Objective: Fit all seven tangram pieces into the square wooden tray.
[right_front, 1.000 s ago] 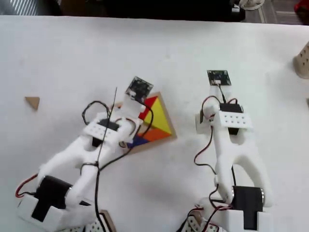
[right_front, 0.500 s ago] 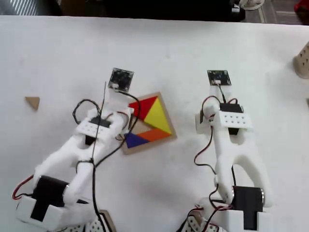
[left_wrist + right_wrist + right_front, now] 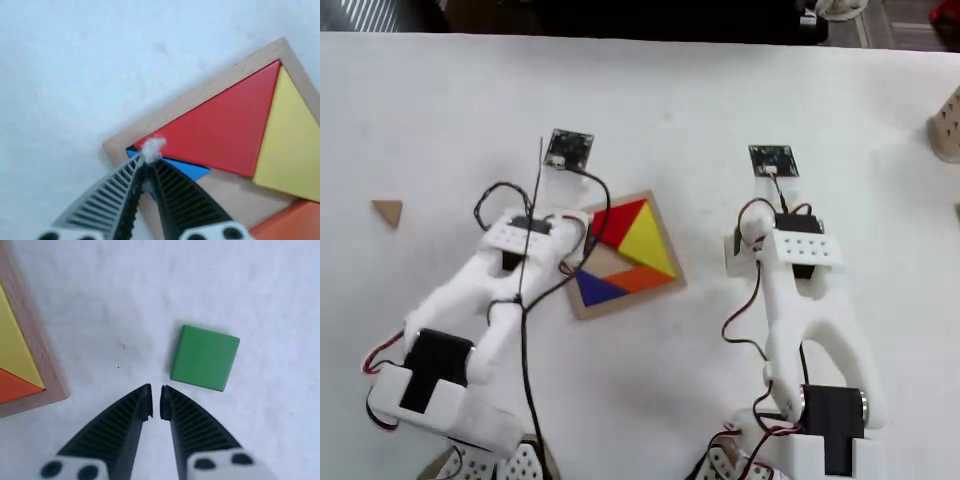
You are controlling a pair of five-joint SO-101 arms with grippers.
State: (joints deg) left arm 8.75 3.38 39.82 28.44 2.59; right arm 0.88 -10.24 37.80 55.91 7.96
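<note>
Got the wooden tray point(image 3: 603, 262) mid-frame, partly filled.
Seeing left gripper point(image 3: 147, 165) pinched shut at the tray corner by a blue piece point(image 3: 190, 170), right gripper point(image 3: 155, 402) closed too, just beside a loose green square point(image 3: 205, 358).

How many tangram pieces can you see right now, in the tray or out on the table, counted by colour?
red piece: 1
yellow piece: 1
orange piece: 1
blue pieces: 2
green square: 1
tan triangle: 1
Total: 7
</note>
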